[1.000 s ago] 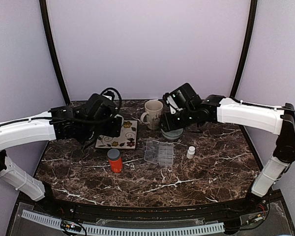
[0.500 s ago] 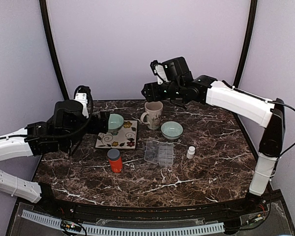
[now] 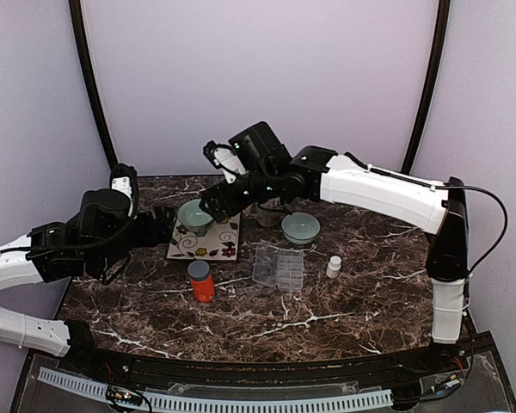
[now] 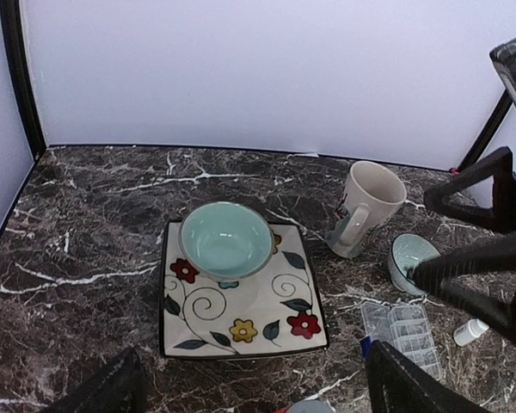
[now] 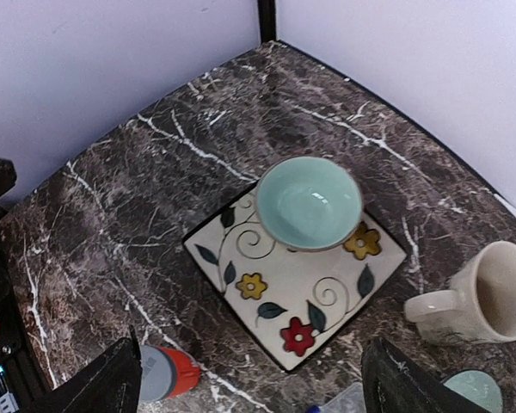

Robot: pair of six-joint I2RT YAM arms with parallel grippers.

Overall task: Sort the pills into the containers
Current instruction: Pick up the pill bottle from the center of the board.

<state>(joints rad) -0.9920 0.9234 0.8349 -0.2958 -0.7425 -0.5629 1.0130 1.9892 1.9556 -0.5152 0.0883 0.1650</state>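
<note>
Mug (image 4: 365,206) print illegible; left fingers (image 4: 103,394) and right fingers (image 5: 99,393) both spread wide, empty.

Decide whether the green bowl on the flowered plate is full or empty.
Empty. Both wrist views look into the bowl on the plate and show only bare green inside.

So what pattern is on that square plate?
The plate has red and yellow flowers, dark leaves, swirls on cream; right wrist view.
</note>
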